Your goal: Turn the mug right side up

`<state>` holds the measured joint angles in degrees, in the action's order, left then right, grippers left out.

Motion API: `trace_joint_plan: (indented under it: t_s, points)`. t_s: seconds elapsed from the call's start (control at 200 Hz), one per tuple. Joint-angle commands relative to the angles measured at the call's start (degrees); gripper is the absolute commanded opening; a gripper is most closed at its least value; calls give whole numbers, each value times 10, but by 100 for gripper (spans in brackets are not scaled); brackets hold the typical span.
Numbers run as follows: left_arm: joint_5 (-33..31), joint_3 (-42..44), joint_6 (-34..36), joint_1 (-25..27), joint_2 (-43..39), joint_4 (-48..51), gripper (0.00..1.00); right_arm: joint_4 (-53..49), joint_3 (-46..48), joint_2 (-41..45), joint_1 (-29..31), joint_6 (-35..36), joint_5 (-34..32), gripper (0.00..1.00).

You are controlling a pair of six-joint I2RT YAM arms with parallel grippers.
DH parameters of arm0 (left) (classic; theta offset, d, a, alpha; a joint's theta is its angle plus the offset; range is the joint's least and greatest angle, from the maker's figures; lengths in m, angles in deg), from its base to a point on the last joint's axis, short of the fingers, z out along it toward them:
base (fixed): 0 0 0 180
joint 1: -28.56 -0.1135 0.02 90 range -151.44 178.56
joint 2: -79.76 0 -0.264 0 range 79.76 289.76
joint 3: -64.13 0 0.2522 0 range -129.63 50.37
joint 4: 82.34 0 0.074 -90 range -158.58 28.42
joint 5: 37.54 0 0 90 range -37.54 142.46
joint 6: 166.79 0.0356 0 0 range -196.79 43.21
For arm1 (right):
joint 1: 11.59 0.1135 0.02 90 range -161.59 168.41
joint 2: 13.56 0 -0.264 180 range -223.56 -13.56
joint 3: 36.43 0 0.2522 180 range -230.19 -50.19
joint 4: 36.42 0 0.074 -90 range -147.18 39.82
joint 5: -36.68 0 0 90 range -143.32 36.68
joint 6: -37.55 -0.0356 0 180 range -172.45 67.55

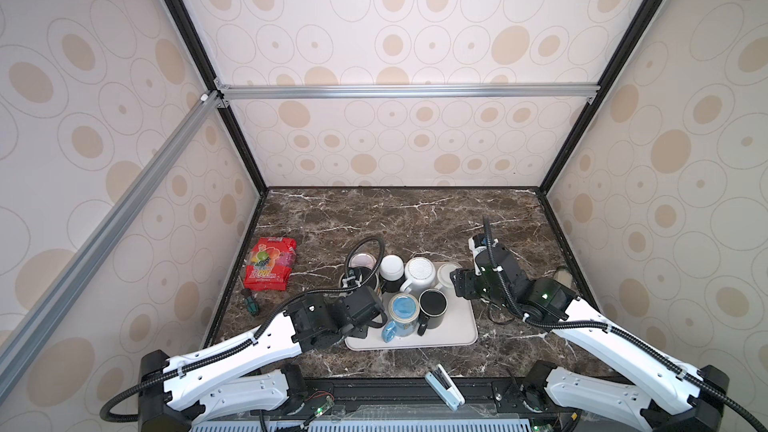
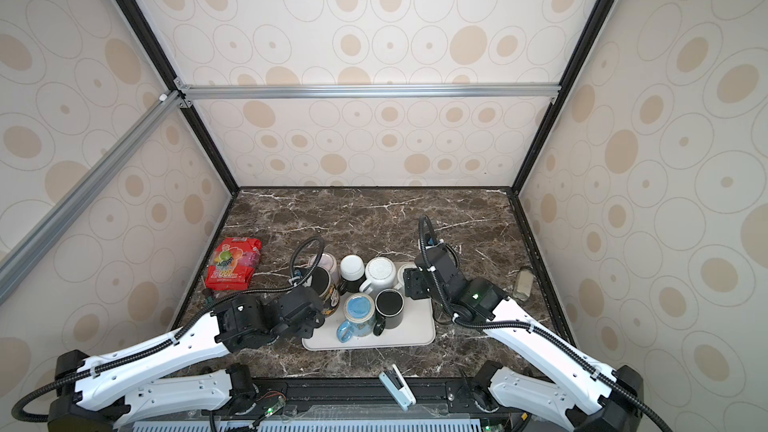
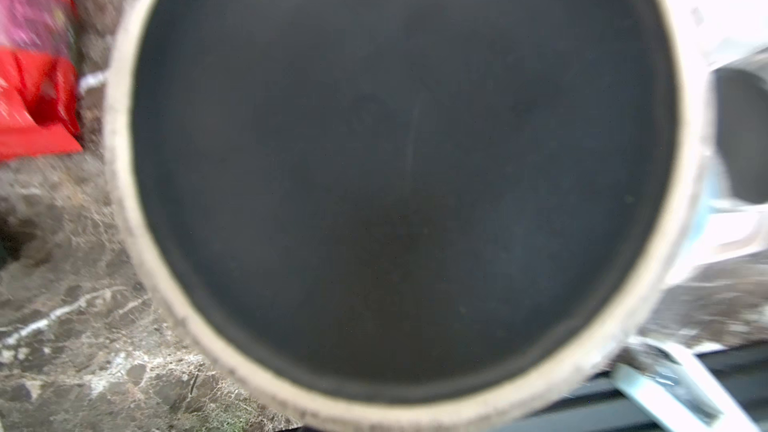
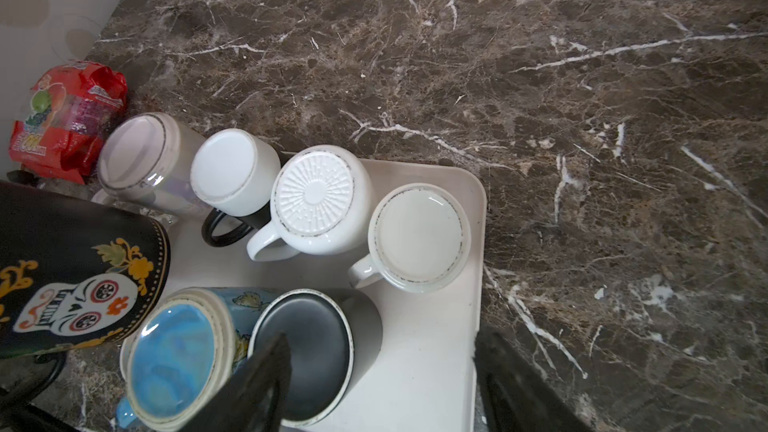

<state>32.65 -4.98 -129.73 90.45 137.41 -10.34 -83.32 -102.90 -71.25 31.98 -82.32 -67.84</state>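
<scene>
Brown marble tabletop, dotted wallpaper encl.

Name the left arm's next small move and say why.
Probably roll the left wrist until the skull mug's mouth faces up. The left gripper looks shut on its handle. The mug hangs tilted over the tray's left end with its base toward the wrist camera, so it is not yet upright.

the black skull mug fills the blurred left wrist view, hiding the left gripper.
</scene>
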Motion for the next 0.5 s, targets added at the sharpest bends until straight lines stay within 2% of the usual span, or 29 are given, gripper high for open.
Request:
trace_joint_plan:
  t_s: [0.0, 0.12, 0.25, 0.34, 0.49]
  points:
    - [-66, -91, 26, 6, -15, -8, 0, 29, -27, -7, 5, 6, 16, 73]
    - [-71, -108, 57, 6, -35, -84, 0, 64, -31, -10, 4, 4, 33, 73]
    - [-57, -84, 94, -7, -75, -232, 0, 105, -33, -14, 4, 6, 76, 74]
    - [-30, -52, 111, -32, -100, -340, 0, 157, -27, -17, 4, 5, 148, 76]
    - [37, -6, 126, -86, -132, -492, 0, 287, 21, 0, 3, -39, 255, 76]
